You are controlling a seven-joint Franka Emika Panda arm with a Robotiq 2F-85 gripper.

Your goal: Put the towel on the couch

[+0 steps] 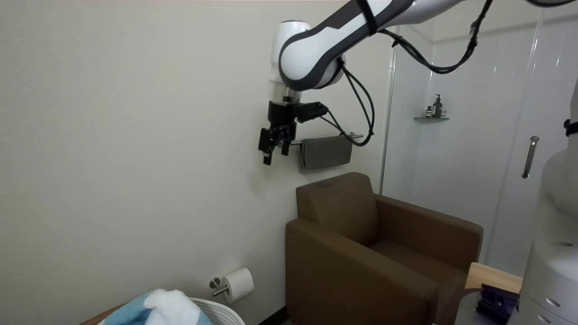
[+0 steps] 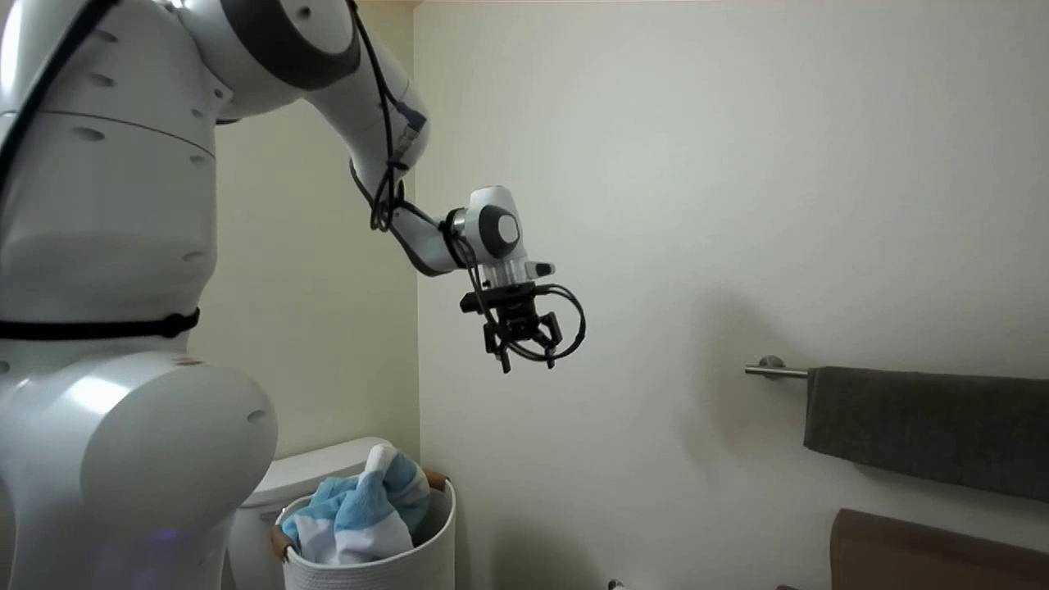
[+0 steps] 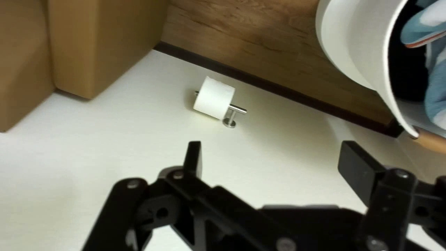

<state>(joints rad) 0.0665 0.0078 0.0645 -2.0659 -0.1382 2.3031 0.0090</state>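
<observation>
A blue and white towel lies bunched in a white basket. It also shows in an exterior view and at the right edge of the wrist view. A grey towel hangs folded on a wall rail, also visible in an exterior view. The couch is a brown armchair below that rail; part of it shows in the wrist view. My gripper is open and empty, high near the wall. Its fingers stand wide apart in the wrist view.
A toilet paper roll sticks out from the wall between basket and couch, also in the wrist view. A white toilet tank is behind the basket. A glass shower wall stands beyond the couch. Cables hang from the arm.
</observation>
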